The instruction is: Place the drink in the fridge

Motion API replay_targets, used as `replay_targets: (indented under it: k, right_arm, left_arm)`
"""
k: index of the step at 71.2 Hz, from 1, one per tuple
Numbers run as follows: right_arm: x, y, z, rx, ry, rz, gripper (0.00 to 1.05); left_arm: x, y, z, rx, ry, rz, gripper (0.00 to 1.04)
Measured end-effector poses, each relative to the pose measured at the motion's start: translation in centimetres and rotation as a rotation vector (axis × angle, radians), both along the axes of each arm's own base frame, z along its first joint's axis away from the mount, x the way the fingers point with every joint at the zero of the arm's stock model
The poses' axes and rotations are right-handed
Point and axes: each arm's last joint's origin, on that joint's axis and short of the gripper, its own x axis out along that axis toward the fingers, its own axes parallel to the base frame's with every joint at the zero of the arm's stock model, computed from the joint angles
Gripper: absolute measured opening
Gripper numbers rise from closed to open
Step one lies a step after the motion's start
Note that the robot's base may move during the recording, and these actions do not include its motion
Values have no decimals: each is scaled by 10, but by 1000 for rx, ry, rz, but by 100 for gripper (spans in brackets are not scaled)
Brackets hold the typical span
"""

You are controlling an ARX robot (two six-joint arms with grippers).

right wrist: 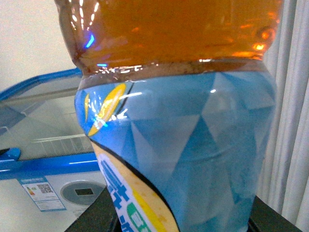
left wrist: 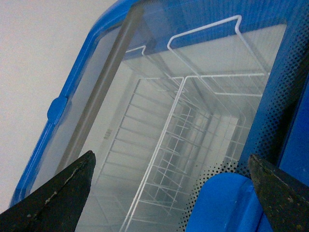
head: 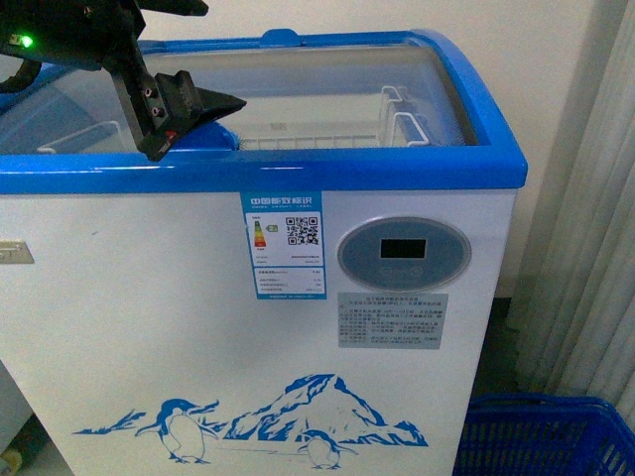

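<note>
Drink (right wrist: pixel 193 145) stands upright, clamped in the right tool (right wrist: pixel 181 220), on the near side of the fridge (head: pixel 298 178) and not yet over it. Left tool (left wrist: pixel 169 193), spread open, hovers nearer, above the lid handle (left wrist: pixel 222 203).

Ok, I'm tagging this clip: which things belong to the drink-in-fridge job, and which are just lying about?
Job: drink in right tool, fridge, its glass lid, open left tool above it.
Lying about: blue basket, curtain.

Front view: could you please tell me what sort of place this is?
Probably a small shop, or a mock one: a glass-lidded chest fridge bearing an energy label, a blue basket beside it.
</note>
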Motion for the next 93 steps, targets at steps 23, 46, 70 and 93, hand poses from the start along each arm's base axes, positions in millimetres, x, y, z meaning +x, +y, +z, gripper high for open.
replay_targets:
  k: [23,46,70,93]
  right_arm:
    - [0,0,0,0,0,0,37]
    - [0,0,0,0,0,0,37]
    - [0,0,0,0,0,0,37]
    - [0,0,0,0,0,1,37]
  left_arm:
    - [5,12,3,122,-5,-11,97]
    - [7,30,8,241,-6,-27,97]
    - [17,34,2,299,-88,-26,97]
    - [49,22,2,324,-241,31,97]
